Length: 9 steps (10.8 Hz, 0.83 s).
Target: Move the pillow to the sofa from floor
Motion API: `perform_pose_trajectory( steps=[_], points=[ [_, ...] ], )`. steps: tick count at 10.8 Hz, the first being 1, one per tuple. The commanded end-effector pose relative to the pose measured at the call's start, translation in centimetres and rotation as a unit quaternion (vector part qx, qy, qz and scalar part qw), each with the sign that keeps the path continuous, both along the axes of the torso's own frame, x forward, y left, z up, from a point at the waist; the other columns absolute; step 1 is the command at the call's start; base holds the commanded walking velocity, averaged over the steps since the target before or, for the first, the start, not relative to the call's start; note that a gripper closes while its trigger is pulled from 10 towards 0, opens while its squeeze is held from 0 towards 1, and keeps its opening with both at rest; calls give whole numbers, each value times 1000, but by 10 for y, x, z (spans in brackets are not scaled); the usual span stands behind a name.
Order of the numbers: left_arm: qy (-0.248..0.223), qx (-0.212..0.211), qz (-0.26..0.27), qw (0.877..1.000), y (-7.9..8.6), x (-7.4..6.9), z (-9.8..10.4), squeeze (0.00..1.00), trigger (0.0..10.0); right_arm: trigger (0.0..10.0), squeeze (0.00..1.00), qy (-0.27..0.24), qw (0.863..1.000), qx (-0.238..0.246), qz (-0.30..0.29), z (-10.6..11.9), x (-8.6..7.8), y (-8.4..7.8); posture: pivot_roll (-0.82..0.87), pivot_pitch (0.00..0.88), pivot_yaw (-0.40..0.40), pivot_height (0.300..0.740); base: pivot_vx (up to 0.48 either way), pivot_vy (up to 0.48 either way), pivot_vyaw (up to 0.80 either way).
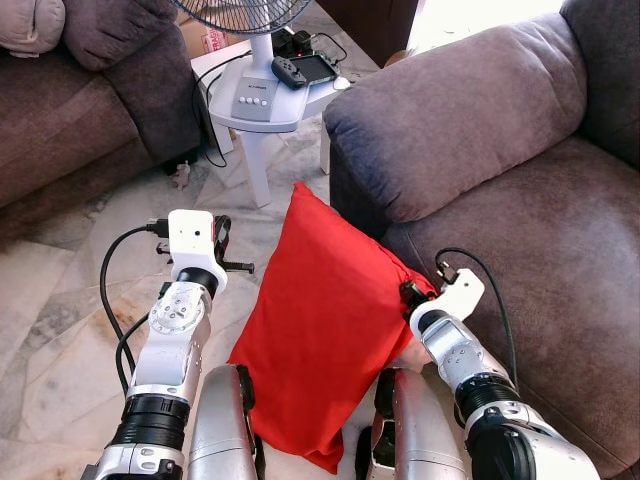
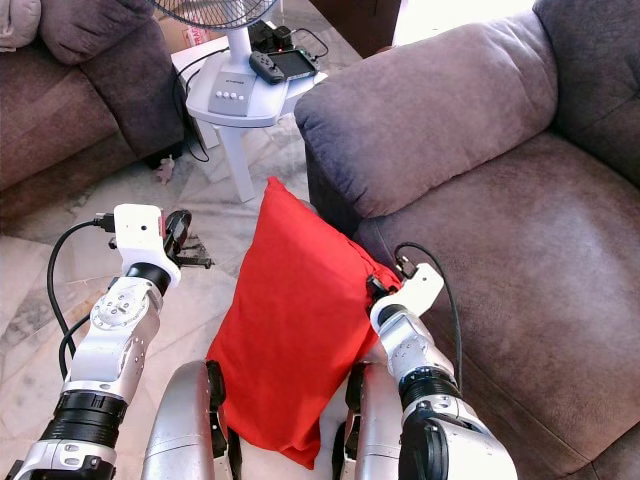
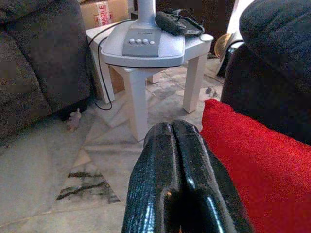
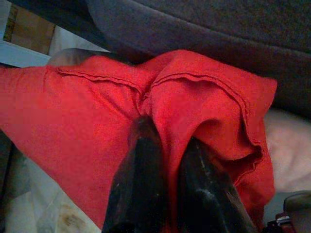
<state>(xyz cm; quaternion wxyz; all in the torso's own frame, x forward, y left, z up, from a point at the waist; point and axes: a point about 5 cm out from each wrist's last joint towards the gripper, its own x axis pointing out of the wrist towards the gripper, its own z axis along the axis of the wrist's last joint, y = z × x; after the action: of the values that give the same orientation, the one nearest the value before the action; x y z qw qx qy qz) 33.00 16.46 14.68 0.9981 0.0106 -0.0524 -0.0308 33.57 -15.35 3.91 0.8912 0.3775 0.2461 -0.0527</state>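
The red pillow [image 1: 320, 320] stands up on one edge on the floor [image 1: 60, 300], leaning on the front of the grey sofa [image 1: 500, 170] at the right. It's soft cloth w/ a stitched seam and a pointy top corner; its low end shows between the robot's silver legs.

Right end effector [image 4: 165, 145] is clenched on the pillow's right edge, near the sofa seat. The red cloth bunches into folds between the two black fingers [image 4: 141, 184].

Left end effector [image 3: 171, 145] hangs in the air just left of the pillow, not touching it, fingers pressed together w/ nothing in them.

Floor is shiny pale stone w/ dark streaks. Far off, a small white tabletop [image 1: 225, 65] holds a fan base [image 1: 260, 95] w/ buttons & a dark game pad [image 1: 305, 68]; fan top is cut off. Another brown sofa [image 1: 70, 110] sits far left. A cardboard box [image 3: 102, 12] sits behind, partly hidden.
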Motion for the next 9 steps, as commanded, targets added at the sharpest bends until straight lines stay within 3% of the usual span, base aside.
perform_pose_trajectory(
  steps=[1,4,5,6,9],
  points=[
    [-18,2,14,1000,3,-2,5,0,10000,0,0,12,1000,-7,3,-7,-5,0,108,208,-48,577,0,0,0],
    [-29,59,49,997,16,-12,-5,0,10000,0,0,-1,997,-76,17,-10,-9,-4,98,192,-47,577,0,0,0],
    [-33,74,56,995,20,-17,-8,0,10000,0,0,-36,991,-124,27,-4,-8,-10,98,189,-47,577,0,0,0],
    [-34,72,67,995,23,-18,-8,0,10000,10000,0,-72,978,-189,55,3,-7,-10,85,180,-45,577,0,0,0],
    [-52,67,74,994,23,-12,-1,0,10000,10000,0,-144,971,-183,51,16,-6,-11,82,153,-44,577,0,0,0]
  ],
)
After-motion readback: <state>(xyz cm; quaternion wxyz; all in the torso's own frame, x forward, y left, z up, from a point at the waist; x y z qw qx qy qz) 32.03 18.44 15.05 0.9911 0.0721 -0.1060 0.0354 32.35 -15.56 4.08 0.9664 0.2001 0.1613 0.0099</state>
